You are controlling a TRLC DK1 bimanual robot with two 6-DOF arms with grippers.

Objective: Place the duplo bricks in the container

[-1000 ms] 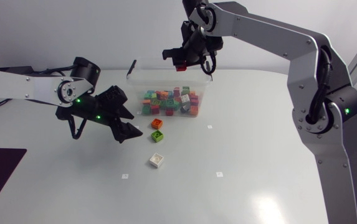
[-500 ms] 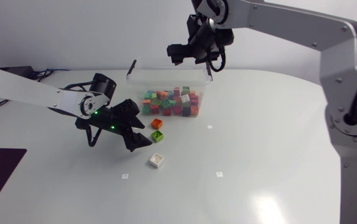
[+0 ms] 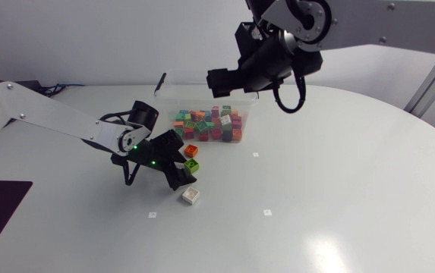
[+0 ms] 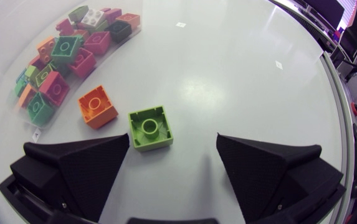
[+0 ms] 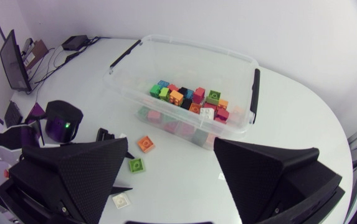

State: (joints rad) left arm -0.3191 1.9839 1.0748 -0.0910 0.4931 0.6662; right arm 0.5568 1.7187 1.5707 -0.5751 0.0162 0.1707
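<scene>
The left claw (image 3: 181, 175) has come down to the green brick (image 3: 192, 165). The right claw (image 5: 171, 149) has released its red brick and risen.

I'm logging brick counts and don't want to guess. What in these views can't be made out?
Bricks in the container: piled and too small to count in any view.
Container's far rim, head view: partly behind the right claw.
White brick: outside the left wrist view entirely.
Left claw, head view: fingers merge into one dark shape, so the gap is unreadable there.
</scene>
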